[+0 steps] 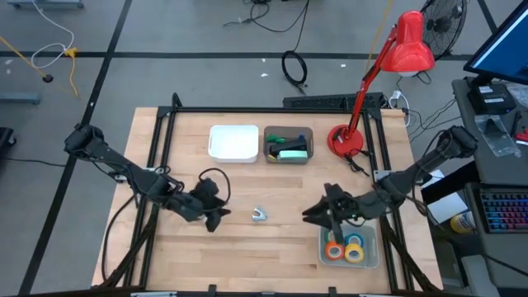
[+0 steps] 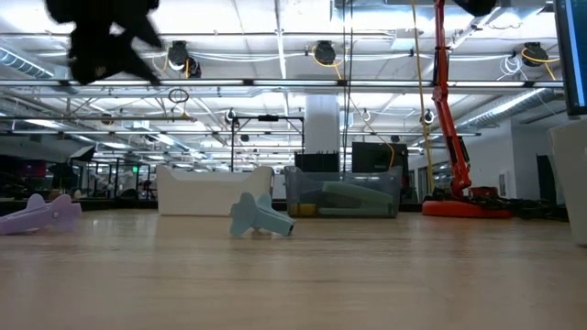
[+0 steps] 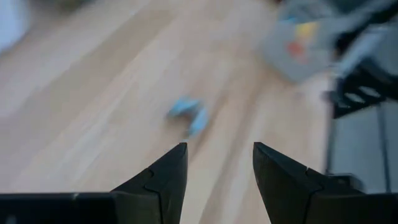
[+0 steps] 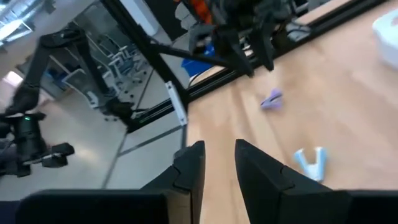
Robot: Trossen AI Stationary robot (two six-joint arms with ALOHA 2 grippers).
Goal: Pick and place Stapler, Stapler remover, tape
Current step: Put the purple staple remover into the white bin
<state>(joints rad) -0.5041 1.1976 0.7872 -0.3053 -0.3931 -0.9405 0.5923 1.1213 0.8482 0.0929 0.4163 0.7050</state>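
**Both grippers hang empty above the worktop, staple remover lies between them**

The left gripper (image 1: 216,216) is above the wooden worktop (image 1: 272,239), on its left half. In the left wrist view its two dark fingers (image 3: 163,180) stand apart with only bare wood between them, so they are released and grasp nothing. A little ahead of them lies a small pale blue staple remover (image 3: 188,115), blurred in that view.

The same staple remover (image 1: 259,214) lies near the middle of the worktop in the high view, between the two grippers and touching neither. In the low view it rests flat on the wood (image 2: 260,216). A small lilac thing (image 2: 38,214) lies at the left edge of the low view; I cannot tell what it is.

The right gripper (image 1: 318,214) is on the right half, just beside the upper left corner of a clear tray (image 1: 370,257). Its fingers (image 4: 186,171) have a narrow gap between them and nothing is inside, so they hold nothing.

The tape is in the clear tray: an orange roll (image 1: 333,251), a blue roll (image 1: 355,244), a yellow roll (image 1: 354,255) and a green one that is mostly hidden.

At the far side of the worktop stand a white bin (image 1: 233,142) and a clear bin (image 1: 288,145) with dark and green things inside, which I cannot identify. A red desk lamp (image 1: 346,140) stands to the right of them.
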